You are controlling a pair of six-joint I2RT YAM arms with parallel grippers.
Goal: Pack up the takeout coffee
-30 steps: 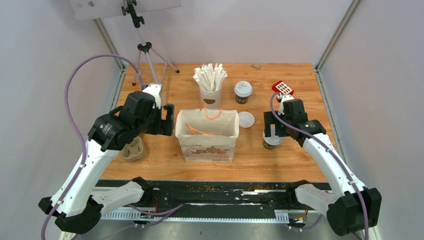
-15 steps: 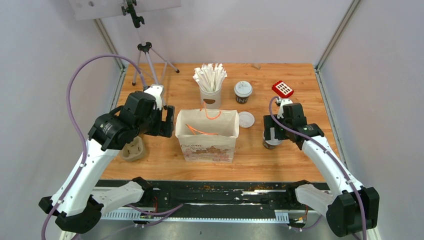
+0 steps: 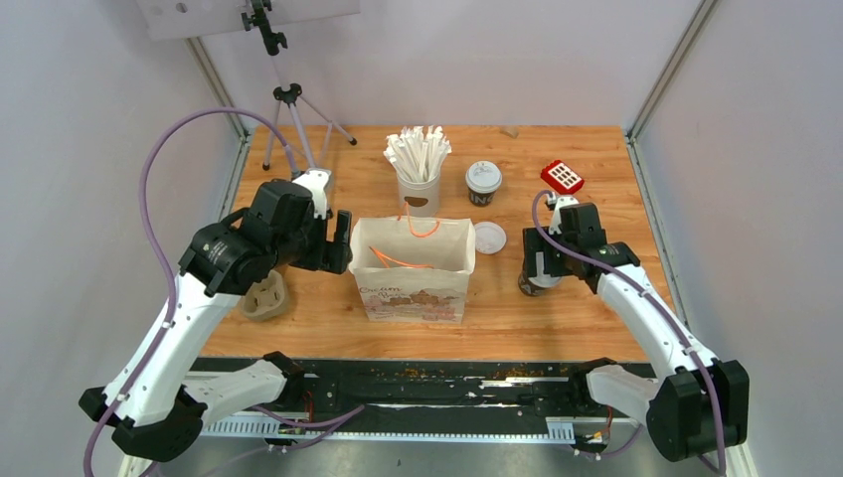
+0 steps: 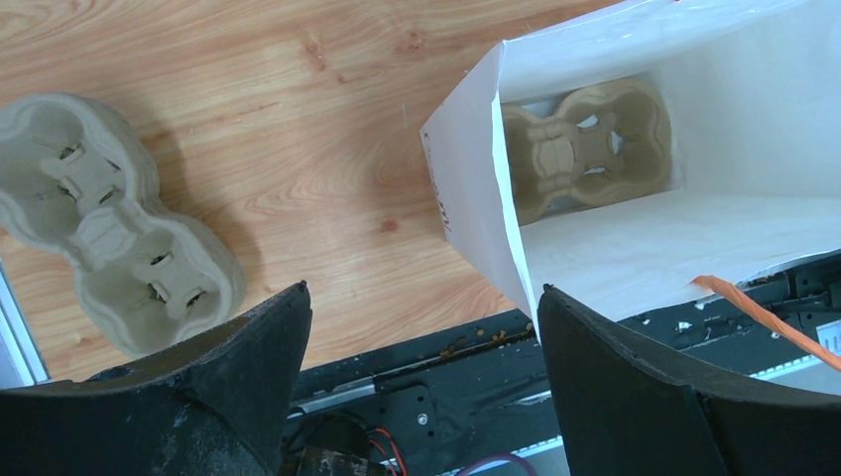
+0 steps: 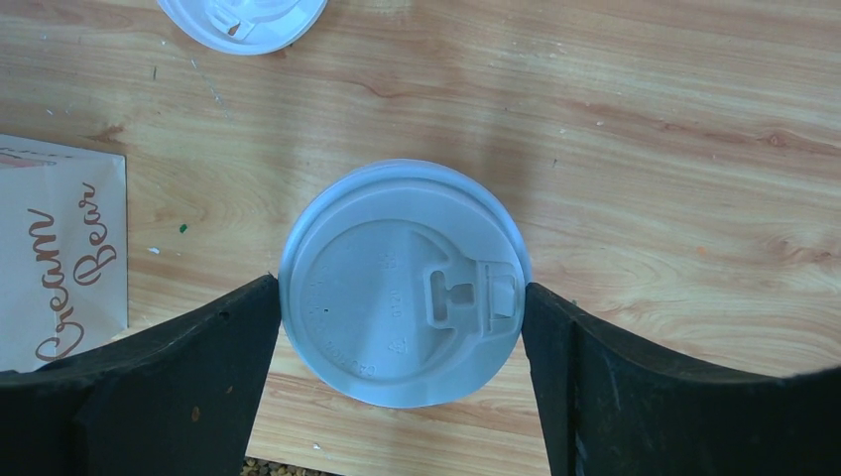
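Note:
One takeout coffee cup (image 5: 377, 258), dark with a white lid, stands on the table right of the bag. My right gripper (image 5: 400, 288) is open and straddles it, a finger close against each side of the lid rim. From above, that gripper (image 3: 537, 266) covers most of the cup (image 3: 528, 287). A second lidded coffee cup (image 3: 483, 182) stands at the back. My left gripper (image 4: 423, 290) is open at the white paper bag's (image 4: 476, 218) left wall, the wall's edge just inside its right finger. A beige carrier (image 4: 585, 149) lies in the bag's bottom.
Another beige carrier (image 3: 264, 296) lies left of the bag (image 3: 413, 283). A loose white lid (image 3: 489, 238) rests between bag and right gripper. A white cup of sticks (image 3: 419, 169) stands behind the bag. A red object (image 3: 562, 176) and a tripod (image 3: 288, 109) are at the back.
My right gripper moved slightly lower, now covering the cup's lid from above. Both grippers' jaws have narrowed a little. The left arm barely shifted.

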